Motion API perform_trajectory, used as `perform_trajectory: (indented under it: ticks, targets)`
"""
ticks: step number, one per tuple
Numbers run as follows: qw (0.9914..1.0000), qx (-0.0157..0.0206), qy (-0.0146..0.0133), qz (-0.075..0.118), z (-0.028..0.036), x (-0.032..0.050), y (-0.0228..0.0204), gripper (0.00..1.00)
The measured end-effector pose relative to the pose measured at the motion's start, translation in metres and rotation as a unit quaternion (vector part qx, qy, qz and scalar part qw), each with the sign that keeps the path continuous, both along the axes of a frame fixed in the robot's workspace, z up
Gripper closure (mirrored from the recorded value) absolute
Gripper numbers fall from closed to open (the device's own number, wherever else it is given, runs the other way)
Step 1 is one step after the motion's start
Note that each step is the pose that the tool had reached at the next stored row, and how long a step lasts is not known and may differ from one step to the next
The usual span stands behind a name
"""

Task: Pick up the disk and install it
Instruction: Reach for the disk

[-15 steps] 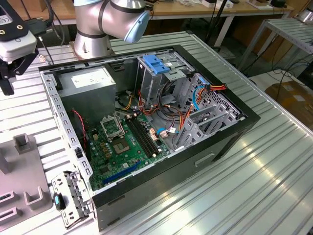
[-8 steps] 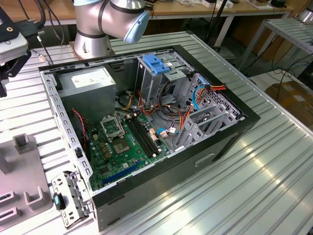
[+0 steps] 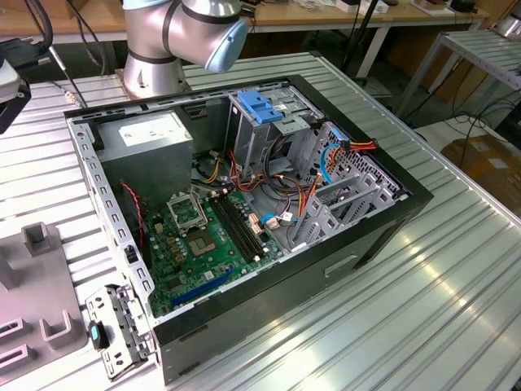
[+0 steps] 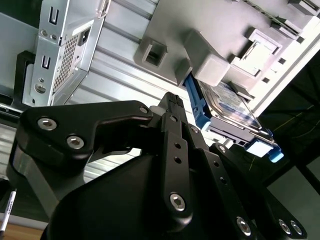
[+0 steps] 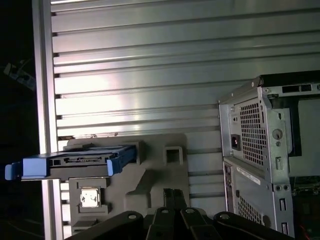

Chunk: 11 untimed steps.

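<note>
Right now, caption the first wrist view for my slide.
Blue-railed disk sits on the grey fixture beside the computer case.

Ribbed aluminium worktop [image 3: 456,309] spreads across the near ground, and bright light glints off its slats toward the exterior view's right. At the far side a long wooden table [image 3: 326,15] runs along the back, with black cables [image 3: 356,37] hanging under it. Over on the exterior view's right stands a second slatted metal table [image 3: 488,49], and there's a cardboard box [image 3: 484,155] on the dark floor [image 3: 431,130] beside it.
</note>
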<state>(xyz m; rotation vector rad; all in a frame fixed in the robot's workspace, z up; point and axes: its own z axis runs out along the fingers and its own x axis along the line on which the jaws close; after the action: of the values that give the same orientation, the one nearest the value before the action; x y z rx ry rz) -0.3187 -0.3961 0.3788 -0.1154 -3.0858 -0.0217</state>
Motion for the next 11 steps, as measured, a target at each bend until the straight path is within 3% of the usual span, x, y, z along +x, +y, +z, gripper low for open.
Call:
perform_trajectory:
  ticks: [11]
  targets:
    - [0.99998, 0.0, 0.007, 0.0, -0.0022, -0.0173, 0.0, 0.89]
